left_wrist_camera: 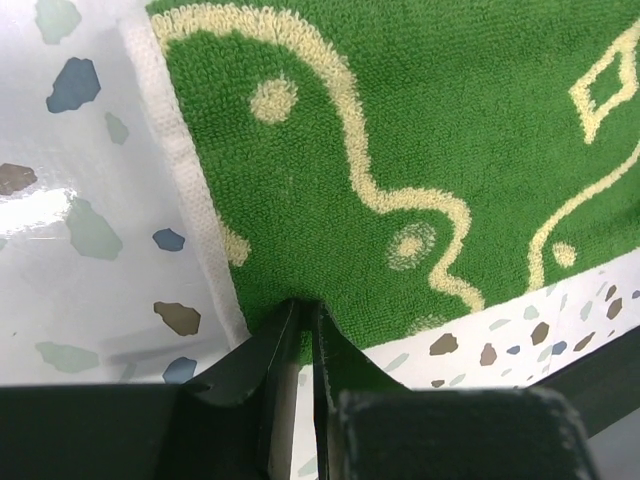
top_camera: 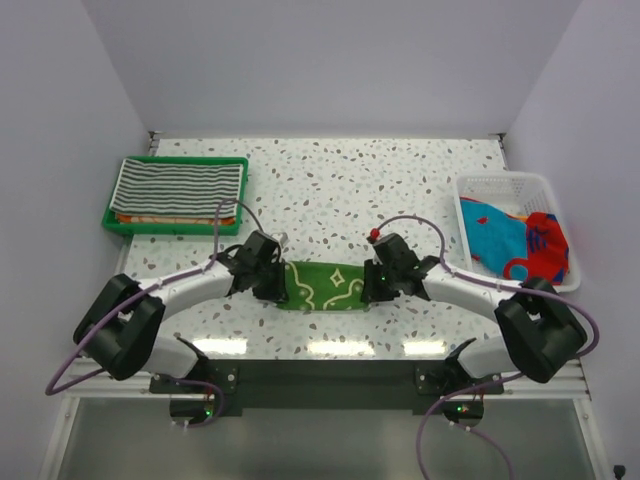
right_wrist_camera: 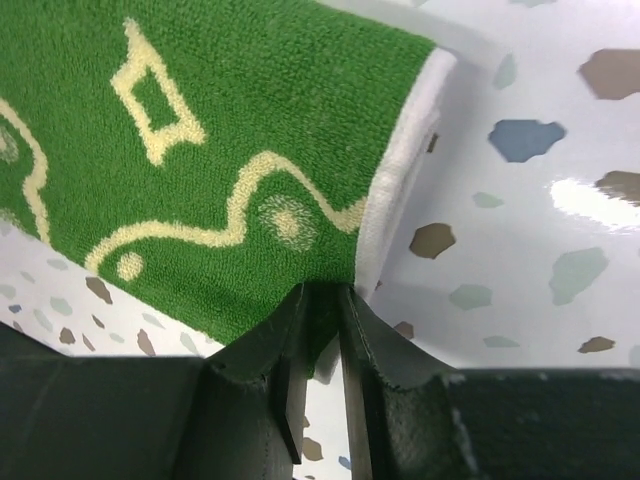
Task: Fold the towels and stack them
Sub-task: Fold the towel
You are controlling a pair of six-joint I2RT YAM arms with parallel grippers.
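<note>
Bright, even overhead light; soft shadows, some glare.
From above, white glare bars lie along the near edge of the speckled worktop [top_camera: 400, 190], and the arms [top_camera: 190, 281] cast only faint shadows. In both wrist views the green towel [left_wrist_camera: 420, 120] shows sharp pile, a glossy highlight burns out a patch of worktop, and the dark jaws nearest the lens lose detail and go slightly soft.
</note>
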